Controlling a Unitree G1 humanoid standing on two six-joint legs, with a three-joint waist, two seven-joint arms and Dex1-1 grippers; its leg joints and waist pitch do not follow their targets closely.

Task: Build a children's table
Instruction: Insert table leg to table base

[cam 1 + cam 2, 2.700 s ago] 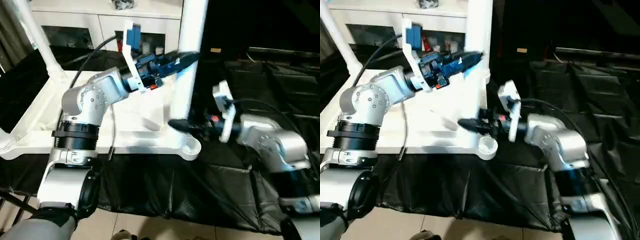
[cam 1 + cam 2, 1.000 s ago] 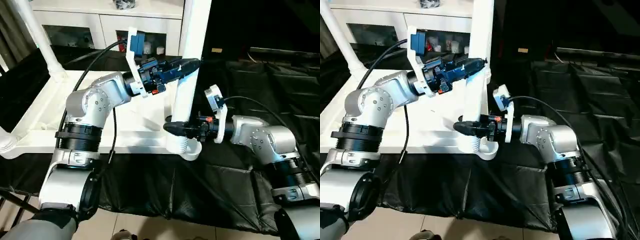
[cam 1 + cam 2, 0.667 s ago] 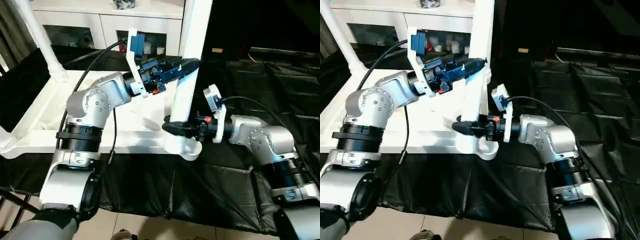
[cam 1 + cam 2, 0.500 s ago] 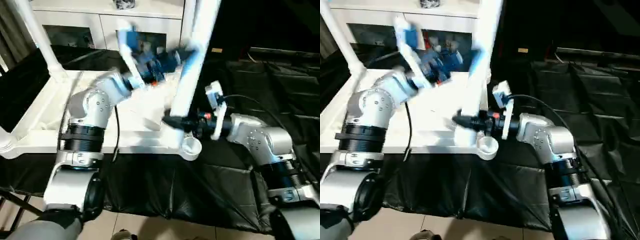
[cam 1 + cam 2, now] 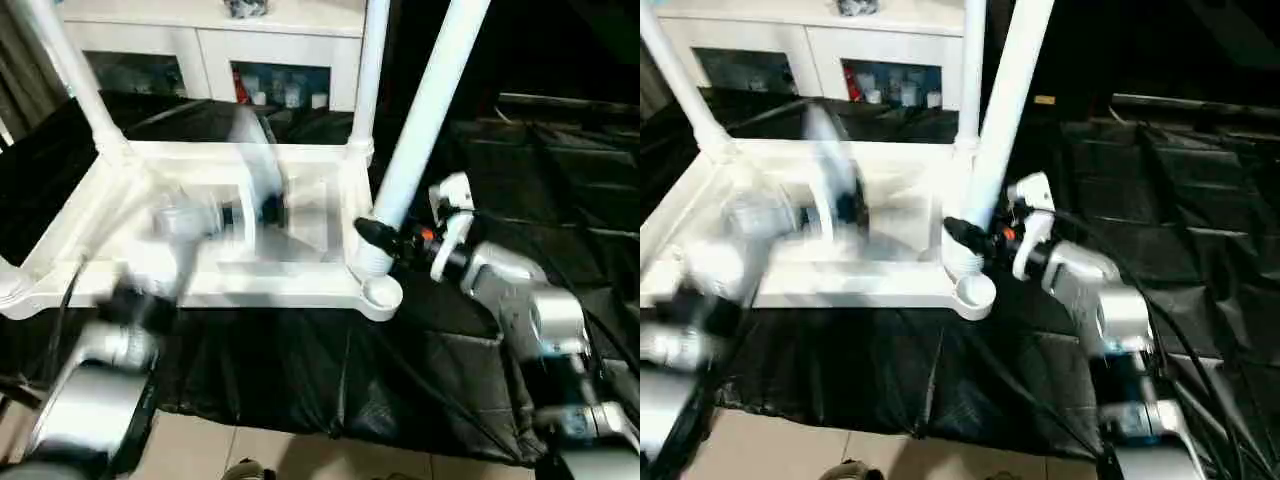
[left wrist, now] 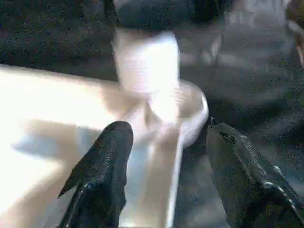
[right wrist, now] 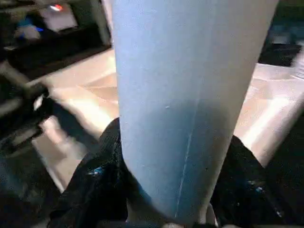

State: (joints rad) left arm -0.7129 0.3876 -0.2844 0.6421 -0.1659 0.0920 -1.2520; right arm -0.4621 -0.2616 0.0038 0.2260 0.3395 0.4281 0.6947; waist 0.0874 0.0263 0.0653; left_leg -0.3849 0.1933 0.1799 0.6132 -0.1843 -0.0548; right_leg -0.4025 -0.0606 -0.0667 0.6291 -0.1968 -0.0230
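At the near right corner of the upside-down tabletop (image 5: 250,285), the loose leg (image 5: 425,110) sits with its threaded foot just beside the round corner socket (image 5: 381,292), not down in it. The right tool (image 5: 368,234) has both black fingers clamped around the leg low on the shaft, right above the threads; the right wrist view shows the white tube wedged between the two fingers (image 7: 102,166). The leg's long axis leans toward about 1 o'clock in the head view, so it's tilted, not plumb over the hole. The socket lies around 6 o'clock from the grip, very near, so the right arm is clearly the closer one for whatever seating move comes next, and it'll probably need to stand the leg upright first.

The left tool (image 6: 164,166) is spread open and empty, fingers pointing at that same corner socket from the tabletop side.

Compared with a second ago, the left tool has swung back over the tabletop as a blur, and the leg is still tilted with its foot beside the socket.
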